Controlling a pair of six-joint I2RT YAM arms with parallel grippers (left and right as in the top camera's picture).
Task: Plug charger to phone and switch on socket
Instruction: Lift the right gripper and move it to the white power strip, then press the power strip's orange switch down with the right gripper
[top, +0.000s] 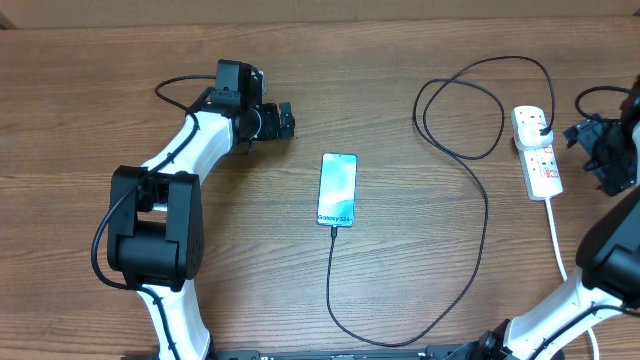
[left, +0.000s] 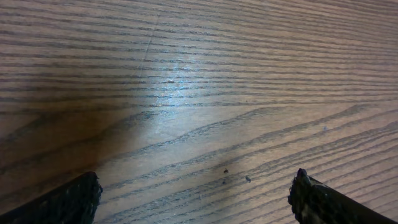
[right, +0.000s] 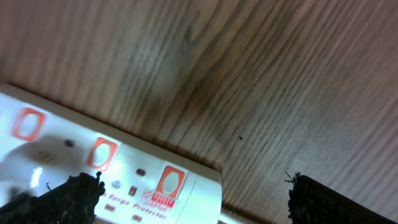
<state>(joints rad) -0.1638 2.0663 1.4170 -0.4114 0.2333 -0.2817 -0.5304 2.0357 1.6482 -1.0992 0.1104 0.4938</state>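
The white-and-black left arm (top: 175, 150) bends at the elbow, its forearm angled up to the right. Its black two-finger left hand (top: 288, 120) points right, fingers spread wide with nothing between them. The white-and-black right arm (top: 600, 260) rises along the right edge; its black right hand (top: 585, 152) points left, equally wide and empty.

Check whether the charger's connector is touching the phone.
Touching. The overhead view shows the charger cable running straight into the phone at its Galaxy-labelled end, with no gap visible between them.
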